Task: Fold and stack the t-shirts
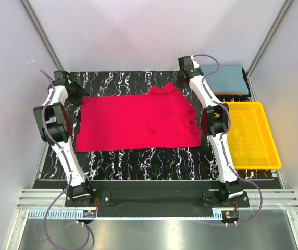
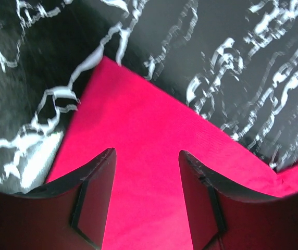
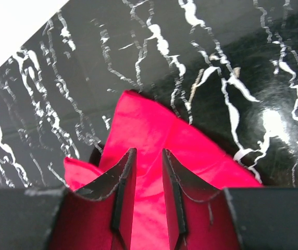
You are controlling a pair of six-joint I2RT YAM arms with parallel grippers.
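A crimson cloth t-shirt [image 1: 138, 122] is lying spread on a black marbled desk [image 1: 138, 161], with the left end effector [image 2: 146, 153] hovering open over its corner and the right end effector [image 3: 149, 152] narrowing over cloth, grip unclear, likely preparing a fold.

The red t-shirt [image 1: 133, 122] is soft matt cloth, and the left wrist view shows its fine, even knit. It lies on a glossy black surface [image 1: 138, 156] veined white like marble, throwing back bright glare. At the far right corner, the grey-blue shirt [image 1: 230, 78] is dull cloth too. The yellow tray [image 1: 253, 164] is smooth plastic. Both pairs of jaws look dark, matt and rough-edged. Ribbed pale metal rails [image 1: 39, 199] line the near edge.
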